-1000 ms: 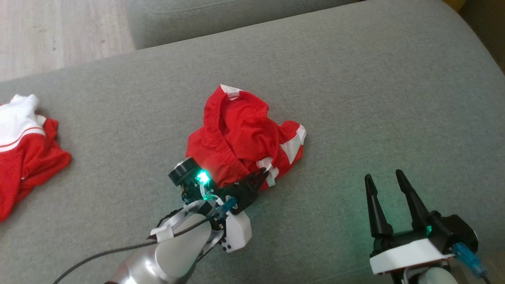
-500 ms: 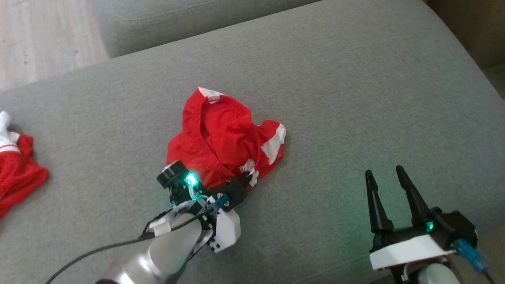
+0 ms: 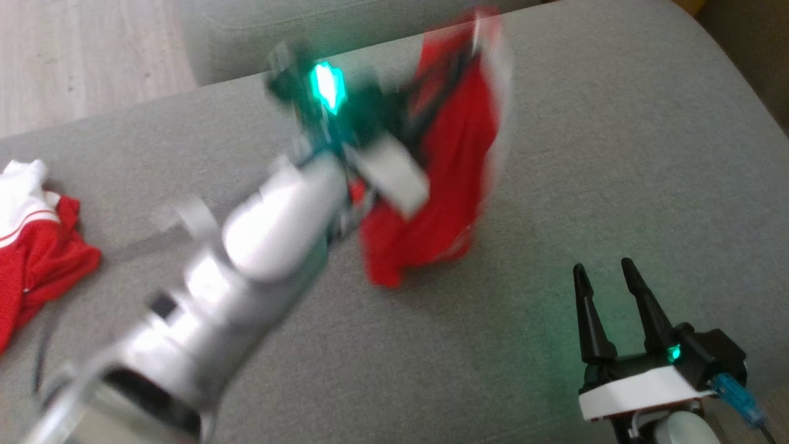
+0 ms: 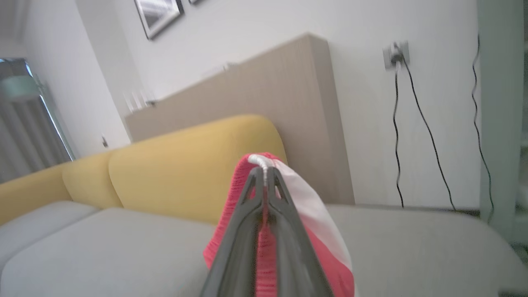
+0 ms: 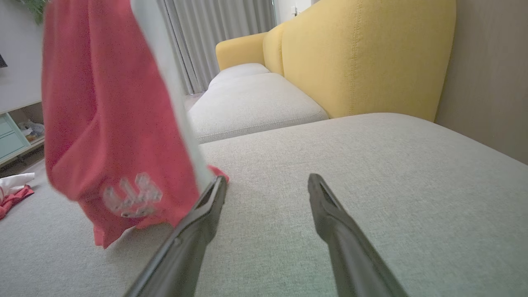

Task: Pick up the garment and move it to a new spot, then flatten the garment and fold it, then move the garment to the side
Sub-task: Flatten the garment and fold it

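Grey sofa seat [image 3: 616, 154] | red garment [image 3: 456, 166] dangling over it | left claw [image 4: 264, 173] pinched tight on its top edge | right claw [image 3: 601, 266] spread, holding nothing | step: carrying to new spot, I'd say | next: lower, release, flatten.

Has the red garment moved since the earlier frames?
Yes. The left gripper, shut on the red garment, has lifted it from the middle of the grey cushion toward its far edge.

A wide grey sofa seat [image 3: 616, 154] with a rounded far right corner carries everything. A crumpled red-and-white cloth [image 3: 37, 246] lies on it at the left edge. Over its middle hangs a red garment [image 3: 456, 185], its lower end close to the fabric; whether they touch is unclear.
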Robot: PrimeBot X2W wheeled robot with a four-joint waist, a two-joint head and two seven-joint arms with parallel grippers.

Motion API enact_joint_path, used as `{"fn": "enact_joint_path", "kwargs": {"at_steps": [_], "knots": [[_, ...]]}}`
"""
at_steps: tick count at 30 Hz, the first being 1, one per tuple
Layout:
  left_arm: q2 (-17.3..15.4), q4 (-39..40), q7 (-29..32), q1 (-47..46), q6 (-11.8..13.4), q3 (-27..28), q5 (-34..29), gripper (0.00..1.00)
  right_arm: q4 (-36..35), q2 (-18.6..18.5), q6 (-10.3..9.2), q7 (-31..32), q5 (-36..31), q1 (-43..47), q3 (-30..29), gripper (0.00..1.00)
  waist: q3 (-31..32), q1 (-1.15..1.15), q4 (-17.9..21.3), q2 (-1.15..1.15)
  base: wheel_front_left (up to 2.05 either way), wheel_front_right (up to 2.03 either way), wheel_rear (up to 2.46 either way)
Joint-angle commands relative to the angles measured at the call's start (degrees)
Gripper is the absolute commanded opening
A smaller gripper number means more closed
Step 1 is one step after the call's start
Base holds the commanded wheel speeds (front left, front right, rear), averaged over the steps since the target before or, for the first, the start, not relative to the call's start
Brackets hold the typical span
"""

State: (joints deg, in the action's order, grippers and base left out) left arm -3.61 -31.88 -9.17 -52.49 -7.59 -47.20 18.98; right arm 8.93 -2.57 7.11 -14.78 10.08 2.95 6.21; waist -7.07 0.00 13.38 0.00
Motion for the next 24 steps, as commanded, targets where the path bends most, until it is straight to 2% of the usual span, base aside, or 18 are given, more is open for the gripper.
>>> {"fn": "enact_joint_path", "kwargs": {"at_steps": [1,5,10,11,15,19,24], "knots": [[-2.5,4.67,-0.28,-7.31,0.12,3.81,4.69,0.0,-2.2,-0.31,0.37,-0.22,-0.1,-2.09,1.24,1.0,0.14,0.0,-0.87,0.0,0.0,0.0,0.0],[-8.26,9.51,3.01,-10.08,0.11,5.2,13.1,0.0,-2.62,-0.31,0.37,-0.22,0.33,-1.98,0.89,1.0,-0.12,0.0,-2.2,0.0,0.0,0.0,0.0],[-17.01,14.43,6.83,-0.91,0.11,5.76,22.16,0.0,-3.1,-0.31,0.37,-0.22,1.05,-1.7,0.07,1.0,-0.92,0.0,-4.52,0.0,0.0,0.0,0.0],[-17.01,14.43,6.83,-0.91,0.11,5.76,22.16,0.0,-3.1,-0.31,0.37,-0.22,1.05,-1.7,0.07,1.0,-0.92,0.0,-4.52,0.0,0.0,0.0,0.0],[-21.76,16.21,7.12,9.75,0.66,6.48,26.47,0.0,-3.7,-0.31,0.37,-0.22,1.99,-2.24,-1.15,1.0,-2.39,0.0,-6.98,0.0,0.0,0.0,0.0],[-24.45,16.15,6.24,16.11,1.46,6.95,28.23,0.0,-3.53,-0.31,0.37,-0.22,4.69,-3.98,-1.54,1.0,-4.2,0.0,-9.56,0.0,0.0,0.0,0.0],[-25.76,16.2,5.49,18.25,1.46,6.88,28.56,0.0,0.55,-1.06,0.37,-0.22,5.61,-10.51,-0.79,1.0,-6.81,0.0,-12.89,0.0,0.0,0.0,0.0]]}}
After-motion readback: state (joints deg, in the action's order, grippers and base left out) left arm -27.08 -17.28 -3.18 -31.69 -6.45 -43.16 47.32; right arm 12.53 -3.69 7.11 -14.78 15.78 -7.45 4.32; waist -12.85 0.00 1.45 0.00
